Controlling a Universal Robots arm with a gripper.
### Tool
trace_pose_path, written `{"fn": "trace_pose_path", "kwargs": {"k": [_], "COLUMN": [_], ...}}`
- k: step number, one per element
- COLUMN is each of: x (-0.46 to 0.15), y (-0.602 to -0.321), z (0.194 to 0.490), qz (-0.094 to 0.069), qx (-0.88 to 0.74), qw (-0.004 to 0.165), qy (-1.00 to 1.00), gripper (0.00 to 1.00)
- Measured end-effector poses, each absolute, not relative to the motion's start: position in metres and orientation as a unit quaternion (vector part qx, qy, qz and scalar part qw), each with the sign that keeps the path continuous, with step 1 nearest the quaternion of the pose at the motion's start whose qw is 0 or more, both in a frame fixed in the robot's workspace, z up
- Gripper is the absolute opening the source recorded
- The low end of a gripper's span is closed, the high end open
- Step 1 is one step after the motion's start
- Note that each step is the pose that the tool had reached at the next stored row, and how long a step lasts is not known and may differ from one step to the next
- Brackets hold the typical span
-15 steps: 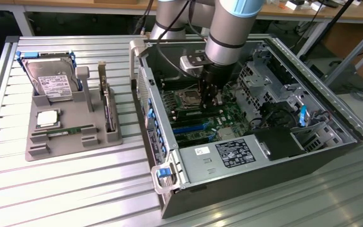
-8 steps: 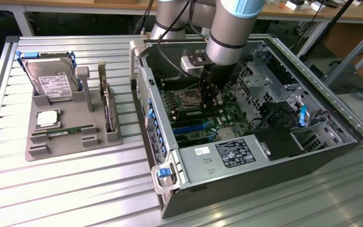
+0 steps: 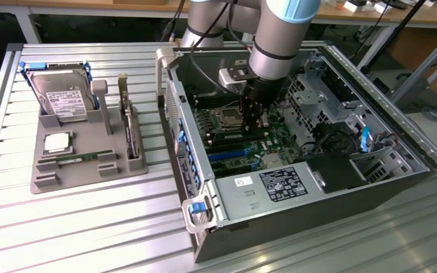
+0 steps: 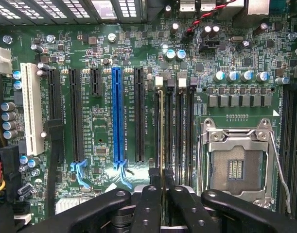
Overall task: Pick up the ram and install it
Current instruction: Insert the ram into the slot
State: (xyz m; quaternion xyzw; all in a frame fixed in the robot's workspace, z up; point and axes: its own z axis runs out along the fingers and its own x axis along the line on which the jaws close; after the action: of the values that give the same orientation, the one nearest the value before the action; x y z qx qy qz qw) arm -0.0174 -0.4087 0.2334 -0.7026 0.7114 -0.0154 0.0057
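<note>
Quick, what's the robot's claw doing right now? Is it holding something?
Gripper: shut on the ram, holding it edge-on over the memory slots on the motherboard inside the computer case.

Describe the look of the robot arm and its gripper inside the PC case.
The arm is a silver-grey tube with a light blue joint cap and a black band near the wrist; black cables run beside it. The gripper is black and narrow. In the wrist view its fingers are matte black bars dotted with small round screw holes.

A robotics lab: an open computer case [image 3: 295, 170] on a slatted aluminium table [image 3: 89, 227], wooden workbenches [image 3: 400, 17] at twelve o'clock.
</note>
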Motion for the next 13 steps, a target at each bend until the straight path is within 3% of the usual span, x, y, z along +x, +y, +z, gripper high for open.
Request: {"fn": "trace_pose_path", "kwargs": {"k": [8,10,13], "x": [-0.017,-0.017,-0.017], "y": [-0.410,-0.410,-0.408], "z": [0.230,0.230,0.249], "qz": [-0.015,-0.015,-0.015], "qx": [-0.703,-0.703,-0.703], "qw": [0.005,0.005,0.005], "qy": [0.711,0.711,0.711], "gripper": [0.13,0.20,0.20]}}
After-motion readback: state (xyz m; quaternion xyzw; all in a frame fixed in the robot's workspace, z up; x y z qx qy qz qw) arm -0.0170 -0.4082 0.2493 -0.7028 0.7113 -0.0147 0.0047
